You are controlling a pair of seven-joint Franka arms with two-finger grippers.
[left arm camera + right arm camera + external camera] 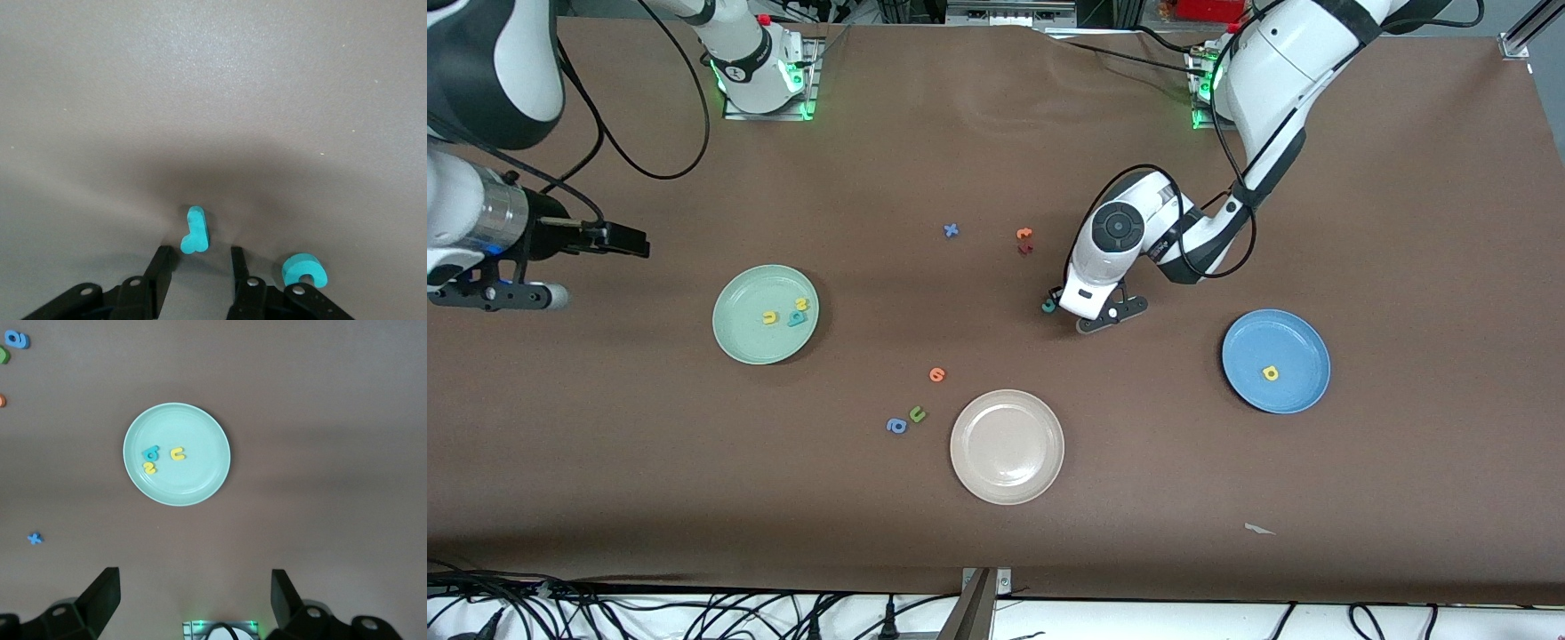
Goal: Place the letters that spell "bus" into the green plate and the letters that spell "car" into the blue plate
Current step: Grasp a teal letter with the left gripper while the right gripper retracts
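My left gripper is down at the table's middle, open. The teal r lies flat just off its fingertips, touching neither. The teal c lies right beside one finger. In the front view one teal letter peeks out beside the hand. The blue plate holds the yellow a. The green plate holds the yellow u, teal b and yellow s. My right gripper is moving, open and empty, high near the green plate.
A beige-white plate sits nearest the front camera. An orange letter, a green u and a blue a lie beside it. A blue x and orange and dark red letters lie farther back.
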